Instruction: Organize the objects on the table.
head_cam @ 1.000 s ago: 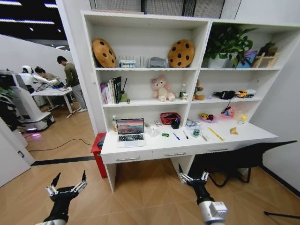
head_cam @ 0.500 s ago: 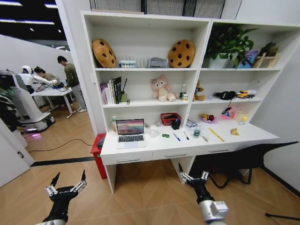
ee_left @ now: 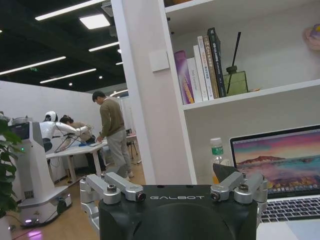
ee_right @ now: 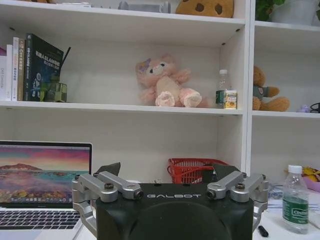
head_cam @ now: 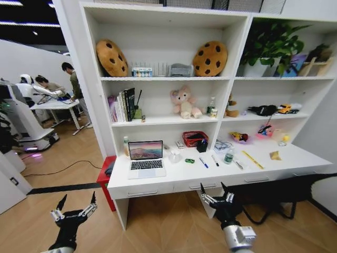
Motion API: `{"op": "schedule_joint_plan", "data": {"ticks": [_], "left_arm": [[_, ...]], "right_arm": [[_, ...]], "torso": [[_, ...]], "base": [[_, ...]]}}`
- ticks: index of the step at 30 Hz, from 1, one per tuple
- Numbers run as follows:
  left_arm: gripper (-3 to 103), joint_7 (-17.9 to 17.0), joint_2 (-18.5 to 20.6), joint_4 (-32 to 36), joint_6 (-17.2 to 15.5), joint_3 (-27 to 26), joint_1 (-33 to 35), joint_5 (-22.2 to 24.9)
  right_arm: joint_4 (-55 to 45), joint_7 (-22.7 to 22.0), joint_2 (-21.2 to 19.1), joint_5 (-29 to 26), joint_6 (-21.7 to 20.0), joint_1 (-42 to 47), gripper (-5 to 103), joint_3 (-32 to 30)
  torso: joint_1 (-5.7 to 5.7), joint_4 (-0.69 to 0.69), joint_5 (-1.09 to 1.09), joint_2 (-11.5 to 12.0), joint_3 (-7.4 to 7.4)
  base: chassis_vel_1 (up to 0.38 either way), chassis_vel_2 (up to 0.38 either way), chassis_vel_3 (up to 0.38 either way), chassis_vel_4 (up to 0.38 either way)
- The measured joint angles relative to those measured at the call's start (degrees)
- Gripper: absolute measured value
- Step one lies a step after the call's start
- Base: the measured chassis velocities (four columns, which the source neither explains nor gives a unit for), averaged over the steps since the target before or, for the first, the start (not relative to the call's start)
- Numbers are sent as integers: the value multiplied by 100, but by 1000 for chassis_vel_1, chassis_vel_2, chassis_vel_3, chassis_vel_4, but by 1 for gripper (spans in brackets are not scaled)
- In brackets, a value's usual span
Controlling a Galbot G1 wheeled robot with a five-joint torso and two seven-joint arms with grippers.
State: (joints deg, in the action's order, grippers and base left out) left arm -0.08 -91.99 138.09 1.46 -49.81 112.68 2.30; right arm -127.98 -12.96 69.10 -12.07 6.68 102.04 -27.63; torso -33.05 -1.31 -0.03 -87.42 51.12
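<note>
The long white table [head_cam: 181,178] stands ahead, built into white shelving. On it lie a silver laptop [head_cam: 146,157] with its lid up, a white mug [head_cam: 174,156], a tiny green toy car [head_cam: 189,161], a blue pen [head_cam: 203,163], a black pen [head_cam: 215,160], a green-labelled bottle [head_cam: 228,156], a yellow ruler [head_cam: 253,159] and a tan scrap [head_cam: 274,155]. My left gripper [head_cam: 77,204] hangs open above desk height, short of the desk. My right gripper [head_cam: 213,194] is open too, higher than the desk's front edge. The right wrist view looks over the laptop [ee_right: 42,185] and the bottle [ee_right: 296,200].
A red basket [head_cam: 194,138] and a black cup sit at the desk's back. Shelves above hold books, a pink plush toy [head_cam: 184,103], cookie cushions and a plant. A red box [head_cam: 104,178] stands on the floor left of the desk, dark fabric [head_cam: 284,188] to the right. Wood floor lies before me.
The whole picture has shifted: the camera has come closer to the desk, which now looks larger. Both grippers hold the same open pose. Nothing on the desk has moved.
</note>
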Motion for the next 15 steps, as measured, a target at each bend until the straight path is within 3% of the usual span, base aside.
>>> {"op": "schedule_joint_plan", "data": {"ticks": [8, 15], "left_arm": [[97, 5, 10, 8, 0, -2, 23, -3], [97, 49, 127, 14, 0, -37, 41, -2]], "right_arm": [[-20, 1, -17, 119, 90, 13, 100, 32], [-36, -126, -66, 112, 126, -8, 100, 21]], "torso": [[-8, 2, 4, 4, 3], [-7, 0, 5, 4, 3]], "base": [[-347, 348, 339, -343], [-182, 184, 119, -73]]}}
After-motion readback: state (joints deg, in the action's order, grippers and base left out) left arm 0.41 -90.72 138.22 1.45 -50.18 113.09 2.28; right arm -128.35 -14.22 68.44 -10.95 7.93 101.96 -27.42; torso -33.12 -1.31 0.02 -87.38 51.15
